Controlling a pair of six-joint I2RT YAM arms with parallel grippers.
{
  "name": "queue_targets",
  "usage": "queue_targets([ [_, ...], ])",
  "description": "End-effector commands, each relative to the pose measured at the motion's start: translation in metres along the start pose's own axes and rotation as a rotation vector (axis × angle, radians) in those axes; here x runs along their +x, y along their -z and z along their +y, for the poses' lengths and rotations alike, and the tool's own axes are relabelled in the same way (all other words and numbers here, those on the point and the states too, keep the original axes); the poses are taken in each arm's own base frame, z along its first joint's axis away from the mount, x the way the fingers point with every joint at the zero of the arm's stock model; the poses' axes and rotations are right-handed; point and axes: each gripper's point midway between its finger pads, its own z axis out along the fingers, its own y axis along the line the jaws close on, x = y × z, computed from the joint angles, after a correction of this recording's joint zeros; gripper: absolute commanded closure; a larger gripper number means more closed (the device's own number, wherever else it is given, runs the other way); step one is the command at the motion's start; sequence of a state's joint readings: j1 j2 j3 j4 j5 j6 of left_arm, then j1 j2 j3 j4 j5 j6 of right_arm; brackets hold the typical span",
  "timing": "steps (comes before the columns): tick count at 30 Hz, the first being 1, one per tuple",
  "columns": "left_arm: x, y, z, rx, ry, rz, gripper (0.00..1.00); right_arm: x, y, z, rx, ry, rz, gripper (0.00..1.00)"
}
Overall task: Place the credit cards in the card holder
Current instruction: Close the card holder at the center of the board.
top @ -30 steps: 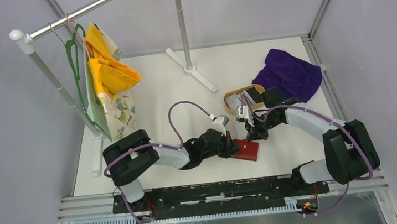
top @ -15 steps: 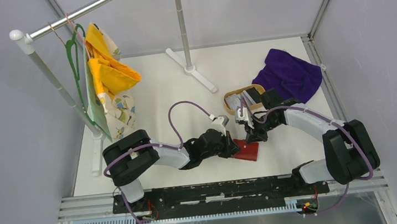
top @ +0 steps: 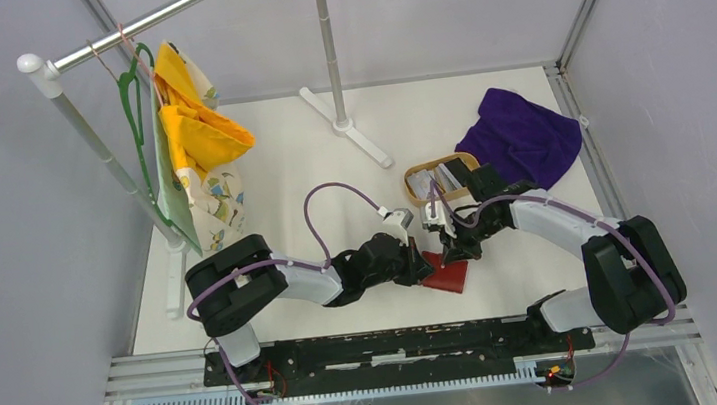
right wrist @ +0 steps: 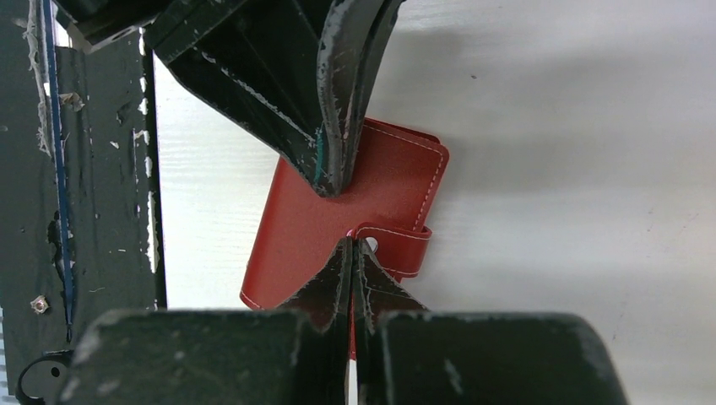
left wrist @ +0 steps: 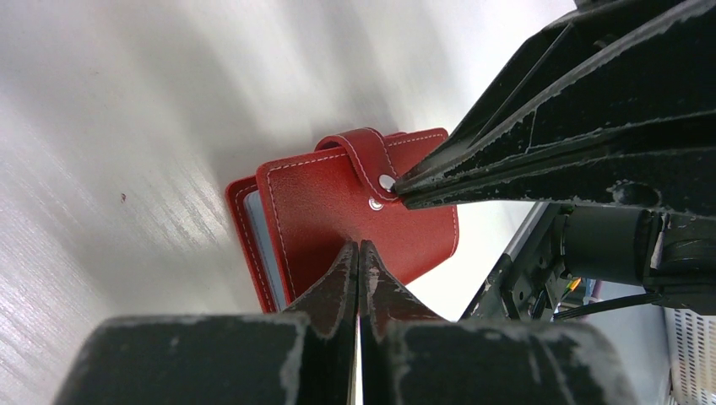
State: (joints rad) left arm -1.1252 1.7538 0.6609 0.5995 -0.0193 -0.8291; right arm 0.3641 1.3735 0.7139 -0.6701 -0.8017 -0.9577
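The red card holder (top: 449,277) lies folded shut on the white table between my two arms. In the left wrist view my left gripper (left wrist: 359,245) is shut, its tips pressing on the card holder's cover (left wrist: 329,190). My right gripper (right wrist: 353,242) is shut too, its tips at the snap tab (right wrist: 404,250). From above, the left gripper (top: 424,261) and right gripper (top: 448,251) meet over the holder. A pale blue card edge (left wrist: 253,226) shows inside the fold. More credit cards (top: 430,183) lie in the tan tray.
The tan oval tray (top: 412,171) sits just behind the right gripper. A purple cloth (top: 521,137) lies at the back right. A clothes rail with a green hanger and yellow cloth (top: 191,130) stands at the left, and a stand foot (top: 357,134) at the back centre.
My right gripper has shifted slightly toward the front, closer over the card holder. The left arm and the holder have barely moved.
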Motion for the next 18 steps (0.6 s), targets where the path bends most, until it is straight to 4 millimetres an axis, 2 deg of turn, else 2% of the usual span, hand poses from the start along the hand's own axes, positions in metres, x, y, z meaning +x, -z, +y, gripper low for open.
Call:
queue_targets([
  [1, -0.0077, 0.0029, 0.0026, -0.015, 0.021, -0.027, 0.98, 0.0022, -0.004, 0.0132, -0.044, 0.003, 0.003, 1.0],
  [18, -0.007, 0.0057, -0.0003, 0.008, 0.022, -0.033, 0.98, 0.0033, -0.0067, 0.0206, -0.073, 0.026, 0.012, 1.0],
])
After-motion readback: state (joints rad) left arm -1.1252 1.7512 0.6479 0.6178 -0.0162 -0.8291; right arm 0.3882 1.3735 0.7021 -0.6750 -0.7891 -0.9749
